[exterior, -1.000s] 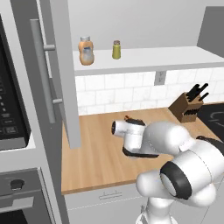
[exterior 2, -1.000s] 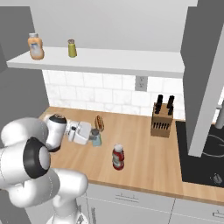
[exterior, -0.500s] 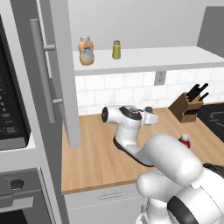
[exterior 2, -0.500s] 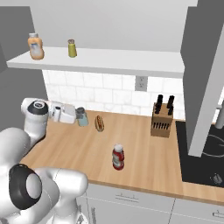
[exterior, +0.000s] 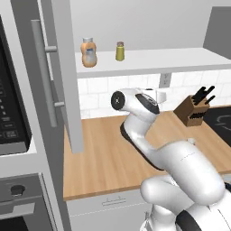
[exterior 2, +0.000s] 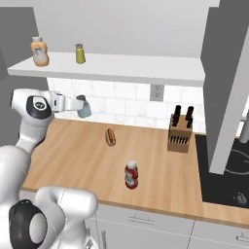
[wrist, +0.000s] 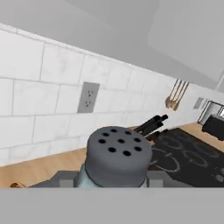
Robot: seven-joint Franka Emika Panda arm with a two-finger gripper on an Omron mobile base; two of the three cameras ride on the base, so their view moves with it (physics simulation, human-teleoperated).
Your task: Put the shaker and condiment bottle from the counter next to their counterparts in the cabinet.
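Observation:
My gripper (exterior 2: 82, 105) is shut on the pale blue-grey shaker (exterior 2: 85, 108), held in the air in front of the white tiles, below the cabinet's white shelf (exterior 2: 121, 70). In the hand view the shaker's dark perforated cap (wrist: 118, 156) sits between the fingers (wrist: 65, 177). From the left base view the gripper (exterior: 162, 95) hangs under the shelf (exterior: 153, 61). The red condiment bottle (exterior 2: 131, 174) stands upright on the wooden counter (exterior 2: 82, 160). On the shelf stand the orange bottle (exterior 2: 39, 52) and the yellow-green shaker (exterior 2: 80, 53), likewise the orange bottle (exterior: 89, 52) and yellow-green shaker (exterior: 120, 51).
The grey cabinet door (exterior: 63, 76) stands open at the left with its bar handle (exterior: 43, 72). A hot dog (exterior 2: 111, 136) lies on the counter and a knife block (exterior 2: 179, 133) stands by the wall. A black cooktop (exterior 2: 228, 175) lies at the right.
The arm has lifted the shaker from just above the counter up toward the shelf, swinging the hand round to point along the wall. The red bottle has not moved.

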